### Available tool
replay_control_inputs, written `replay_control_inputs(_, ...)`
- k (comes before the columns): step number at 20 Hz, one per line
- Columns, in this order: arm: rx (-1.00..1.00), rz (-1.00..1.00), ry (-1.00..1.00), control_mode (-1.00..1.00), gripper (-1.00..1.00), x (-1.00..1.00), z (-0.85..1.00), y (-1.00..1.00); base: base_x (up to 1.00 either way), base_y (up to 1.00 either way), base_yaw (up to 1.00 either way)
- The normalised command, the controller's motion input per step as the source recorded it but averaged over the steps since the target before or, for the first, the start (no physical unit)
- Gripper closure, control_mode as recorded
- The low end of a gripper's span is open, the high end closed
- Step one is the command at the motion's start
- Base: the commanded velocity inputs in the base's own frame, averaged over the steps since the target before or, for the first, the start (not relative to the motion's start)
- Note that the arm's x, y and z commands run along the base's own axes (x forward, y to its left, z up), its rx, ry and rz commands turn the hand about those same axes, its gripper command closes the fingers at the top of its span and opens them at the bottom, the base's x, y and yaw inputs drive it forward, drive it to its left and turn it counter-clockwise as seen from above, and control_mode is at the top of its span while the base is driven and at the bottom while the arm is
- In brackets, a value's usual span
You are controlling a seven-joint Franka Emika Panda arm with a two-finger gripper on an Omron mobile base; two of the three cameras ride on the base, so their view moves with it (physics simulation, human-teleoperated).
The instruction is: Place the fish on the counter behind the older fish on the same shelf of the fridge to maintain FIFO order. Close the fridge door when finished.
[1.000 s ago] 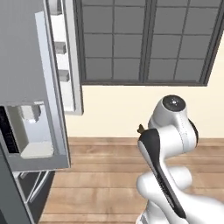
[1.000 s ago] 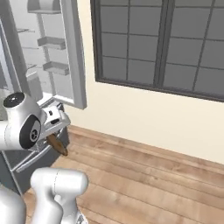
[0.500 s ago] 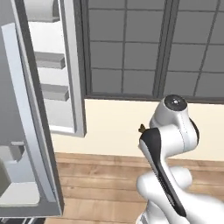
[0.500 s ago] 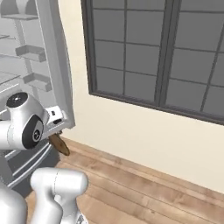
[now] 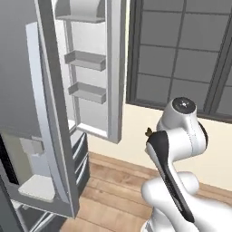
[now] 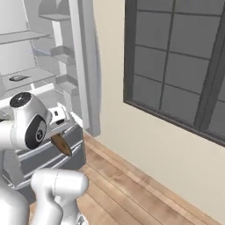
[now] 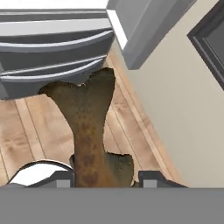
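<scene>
Now end effector (image 7: 105, 177) clamped on fish (image 7: 87, 118)

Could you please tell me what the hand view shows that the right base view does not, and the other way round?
The hand view alone shows the fish's forked tail and mottled back up close, pointing toward the fridge's bottom drawers, with the pincer shut on its body. The right base view alone shows the fridge's white interior shelves, a small dark item lying on one, and the dark window. Both show the held fish, the open fridge door, the wood floor and the cream wall.
</scene>
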Motion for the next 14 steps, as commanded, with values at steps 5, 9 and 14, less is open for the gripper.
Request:
replay_control_inputs(5, 0.0, 0.0, 0.0, 1.0, 1.0, 0.0, 0.0, 0.0, 0.45, 0.0, 0.56)
replay_control_inputs(9, 0.0, 0.0, 0.0, 1.0, 1.0, 0.0, 0.0, 0.0, 0.51, -0.03, 0.53)
replay_control_inputs(14, 0.0, 0.0, 0.0, 1.0, 1.0, 0.0, 0.0, 0.0, 0.56, -0.14, 0.48)
